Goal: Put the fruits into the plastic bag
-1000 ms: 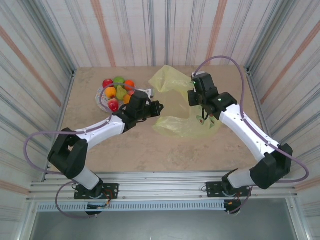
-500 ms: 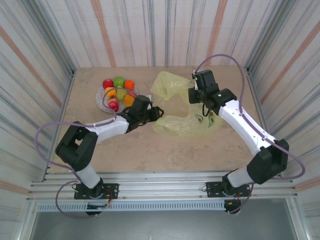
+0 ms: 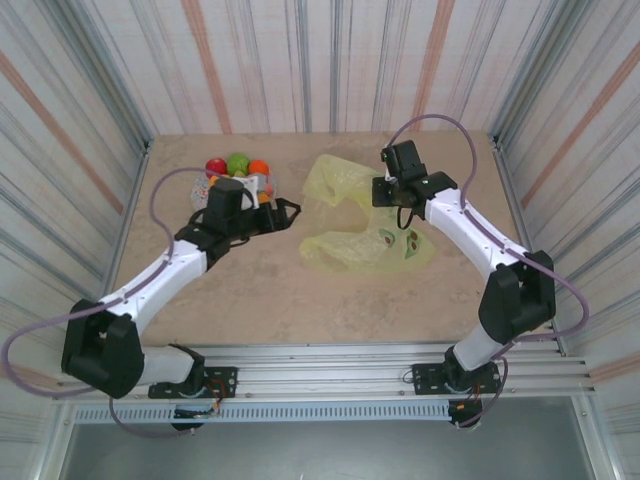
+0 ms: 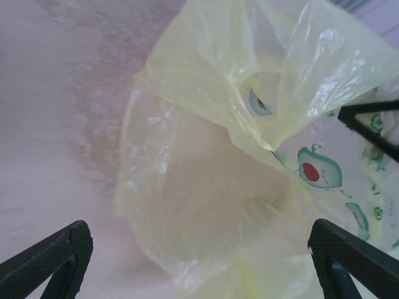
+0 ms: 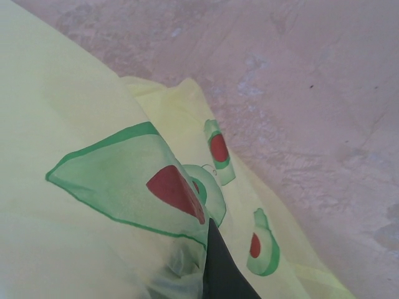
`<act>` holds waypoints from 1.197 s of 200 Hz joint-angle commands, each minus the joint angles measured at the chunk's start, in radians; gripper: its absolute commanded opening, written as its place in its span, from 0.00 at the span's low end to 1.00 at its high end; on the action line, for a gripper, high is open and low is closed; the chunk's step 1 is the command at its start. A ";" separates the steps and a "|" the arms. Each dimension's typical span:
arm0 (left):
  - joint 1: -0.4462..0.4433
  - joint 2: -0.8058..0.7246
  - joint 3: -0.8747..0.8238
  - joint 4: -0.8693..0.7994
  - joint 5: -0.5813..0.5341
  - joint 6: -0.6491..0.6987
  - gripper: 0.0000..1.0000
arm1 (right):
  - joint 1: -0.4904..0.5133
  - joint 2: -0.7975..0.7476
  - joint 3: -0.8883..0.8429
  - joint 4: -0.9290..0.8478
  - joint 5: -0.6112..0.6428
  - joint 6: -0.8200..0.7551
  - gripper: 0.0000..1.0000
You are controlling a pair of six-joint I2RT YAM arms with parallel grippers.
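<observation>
Yellow plastic bag (image 3: 365, 248) lies centre-right, mouth twd L. L gripper (image 3: 284, 213) just opened and backed off bag twd fruits (image 3: 237, 167) at far L; jaws wide, empty. R gripper (image 3: 386, 190) still clamped on bag edge, lifting it. Bag looks ready; fruit pick prob next.

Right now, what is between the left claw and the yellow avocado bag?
Nothing but bare tan table lies between the open left claw and the plastic bag. The top view shows it.
</observation>
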 commanded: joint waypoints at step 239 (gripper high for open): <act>0.299 0.711 0.569 -0.450 -0.426 0.275 0.88 | -0.064 0.096 0.003 0.107 -0.230 -0.007 0.00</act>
